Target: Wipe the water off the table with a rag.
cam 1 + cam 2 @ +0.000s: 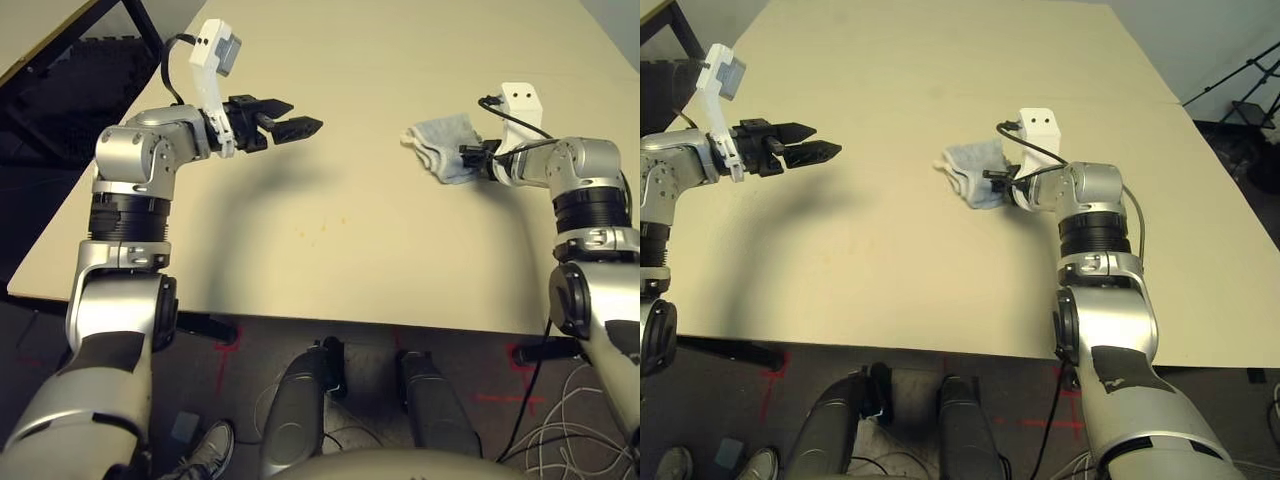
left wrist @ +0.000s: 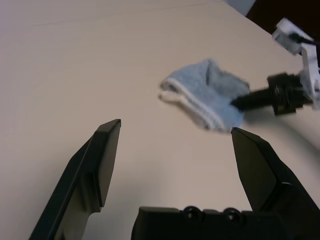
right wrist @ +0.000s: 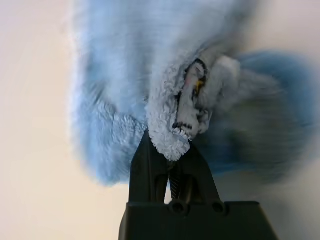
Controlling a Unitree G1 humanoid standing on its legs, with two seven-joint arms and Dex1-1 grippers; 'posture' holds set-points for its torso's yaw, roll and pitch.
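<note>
Table point(image 1: 400, 270): pale beige top, spans most of both head views. My two arms reach in over its near edge.

Rag point(image 1: 443, 145): grey-blue terry, bunched, lying on the table on my right side. Left wrist view shows its whitish edge along the fold. Right wrist view shows a small label with a yellow mark tucked in the folds, just past my fingertips.

Right gripper point(image 1: 990, 177): fingers pressed together on a fold of the rag. The pinch itself is clear in the right wrist view; from the head I see just the fingers ending in cloth.

Left gripper point(image 1: 300, 118): fingers spread, nothing between them, above the table's left part, pointing toward the rag, well apart from it.

Water point(image 1: 322, 228): a few tiny yellow-orange specks on the table's near-middle, between my arms, apart from the rag.
</note>
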